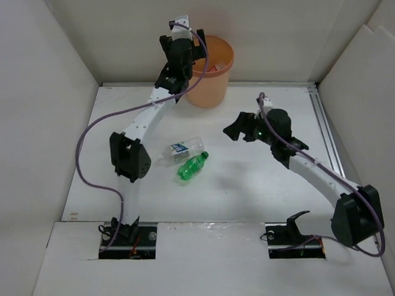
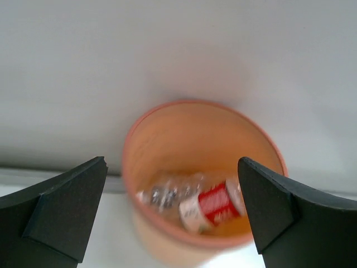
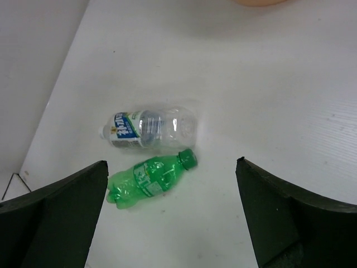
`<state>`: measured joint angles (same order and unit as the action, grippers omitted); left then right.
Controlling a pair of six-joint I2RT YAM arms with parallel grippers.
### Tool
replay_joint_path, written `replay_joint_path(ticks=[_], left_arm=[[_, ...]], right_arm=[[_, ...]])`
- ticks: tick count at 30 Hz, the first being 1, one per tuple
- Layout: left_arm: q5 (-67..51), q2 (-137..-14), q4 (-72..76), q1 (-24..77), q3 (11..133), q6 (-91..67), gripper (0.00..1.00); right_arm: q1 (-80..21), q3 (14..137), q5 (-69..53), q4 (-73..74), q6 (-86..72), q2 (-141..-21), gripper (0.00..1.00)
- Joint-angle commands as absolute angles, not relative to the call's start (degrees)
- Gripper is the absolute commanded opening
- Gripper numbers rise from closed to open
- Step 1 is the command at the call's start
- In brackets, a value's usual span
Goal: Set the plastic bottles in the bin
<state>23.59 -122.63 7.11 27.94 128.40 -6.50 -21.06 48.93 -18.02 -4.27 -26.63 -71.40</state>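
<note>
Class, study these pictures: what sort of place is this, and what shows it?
Most likely a robotics lab test cell. The left arm and right arm stand at a white table boxed in by plain panels, with staged props: an orange bin, a green bottle and a clear bottle.

Both arms, the left arm (image 1: 145, 117) and the right arm (image 1: 315, 172), have white links between bulky black joint housings. A thin purple cable (image 1: 79, 154) runs along each one. A small green light (image 1: 260, 131) glows on the right wrist housing. The fingers (image 2: 61, 212) are matte black, thick and wedge-shaped.
</note>
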Motion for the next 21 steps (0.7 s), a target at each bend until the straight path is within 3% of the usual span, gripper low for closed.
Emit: replay_joint_path(ticks=[1, 6, 10, 14, 21], left_arm=[[26.8, -105.0, -0.1, 29.8, 117.6, -8.8, 1.00], [25.8, -85.7, -6.0, 30.4, 92.8, -21.2, 1.00], [25.7, -74.6, -7.2, 32.1, 74.1, -28.7, 1.00], [33.8, -67.2, -11.5, 40.5, 67.3, -34.4, 1.00], [36.6, -59.2, -19.5, 45.0, 62.1, -40.9, 1.00]], right_arm=[[-26.3, 56.3, -4.2, 0.6, -30.4, -77.1, 1.00], [-33.8, 59.9, 5.8, 0.6, -42.2, -84.2, 1.00], [-42.2, 72.6, 10.5, 9.0, -40.5, -94.5, 1.00], [-46.0, 80.5, 17.1, 18.8, -44.0, -99.5, 1.00], [-51.9, 71.3, 23.8, 18.6, -57.5, -94.4, 1.00]])
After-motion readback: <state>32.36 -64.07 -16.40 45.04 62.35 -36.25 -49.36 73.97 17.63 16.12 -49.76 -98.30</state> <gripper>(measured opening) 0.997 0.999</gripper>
